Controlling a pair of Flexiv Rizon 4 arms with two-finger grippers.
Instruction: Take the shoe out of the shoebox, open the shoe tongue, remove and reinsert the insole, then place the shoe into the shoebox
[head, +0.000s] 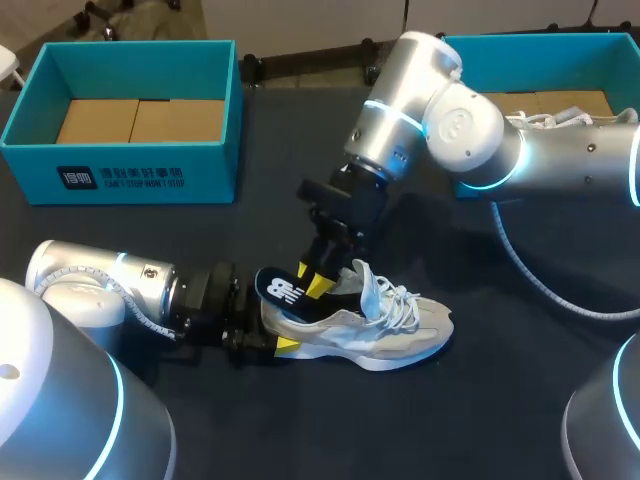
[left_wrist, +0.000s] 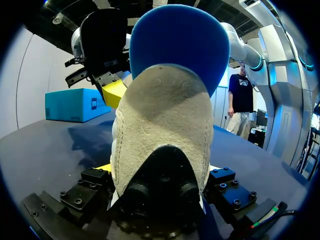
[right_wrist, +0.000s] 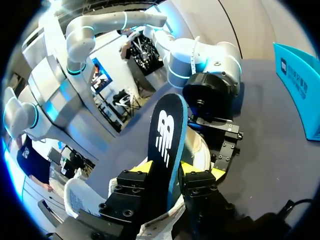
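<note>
On the dark worktop (head: 150, 240), apart from the teal shoebox (head: 150, 172), the grey-and-white laced sneaker (head: 390, 335) lies unboxed, heel clamped in the left pincer (head: 275, 335); the right pincer (head: 312, 279) pinches the dark blue insole (head: 281, 291), half out; reseating and boxing remain

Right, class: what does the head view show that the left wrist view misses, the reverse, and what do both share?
Only the head view: the grey and white sneaker's white laces and the white logo on the dark insole. Only the left wrist view: the sneaker's beige suede heel head-on, held in the left gripper. Both: the insole standing out of the sneaker, with the right gripper on it.
</note>
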